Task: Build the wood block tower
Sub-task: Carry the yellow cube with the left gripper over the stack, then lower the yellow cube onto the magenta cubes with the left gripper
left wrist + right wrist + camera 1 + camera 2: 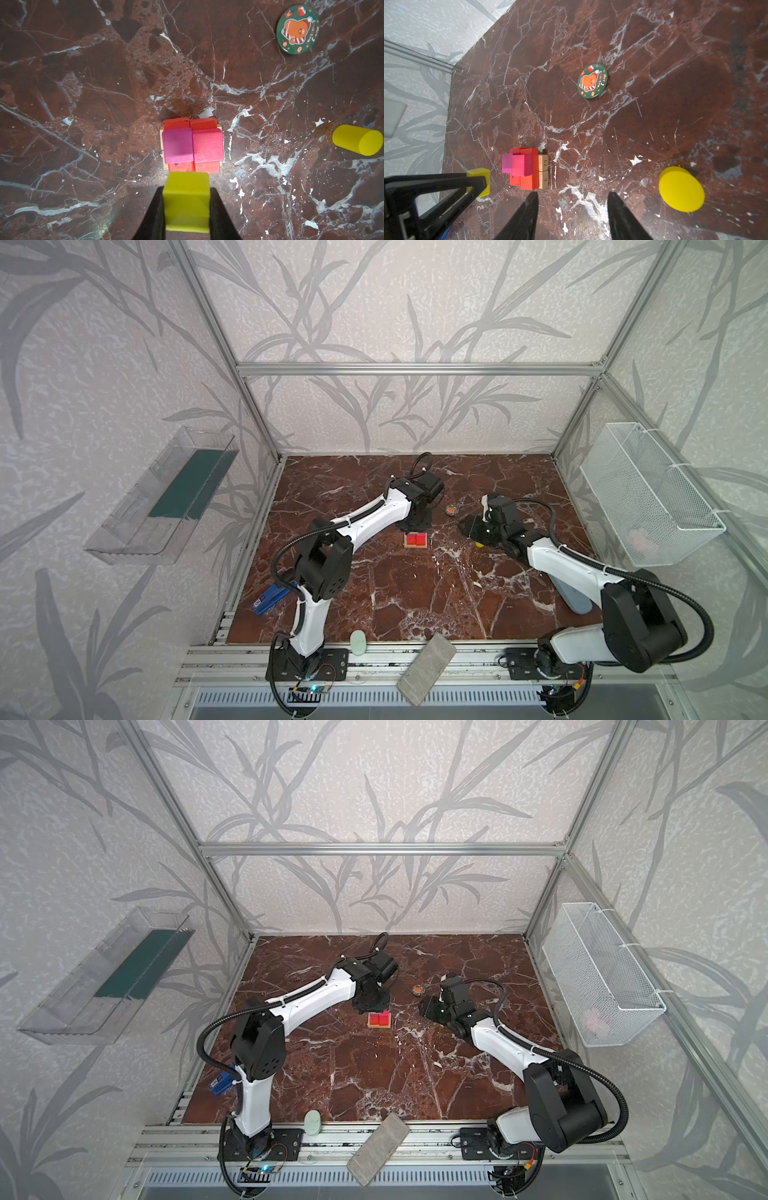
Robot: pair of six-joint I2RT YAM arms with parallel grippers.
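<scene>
**Marble tabletop [415,605] carries a tower [416,540] two pieces short**

Three tiers stand near the middle of the tabletop. Two tan bars [543,171] form the base, two red flat rectangles [527,182] lie across them, and a purple and a pink cube sit side by side on top. The left gripper [186,190] pinches the yellow cube [186,203] between its jaws, just beside the stack and not yet over it. In both top views that gripper sits at about 12 o'clock of the tower. The cube hangs well clear of the tabletop. The right gripper [573,195] has its jaws spread with nothing between them. It is near the yellow cylinder [681,189], which rests on the marble at 3 o'clock of the tower, apart from it. A Christmas badge [592,81] lies at about 1 o'clock. By the look of it, the build is well past halfway, with only the cube and the cylinder left to place.
</scene>
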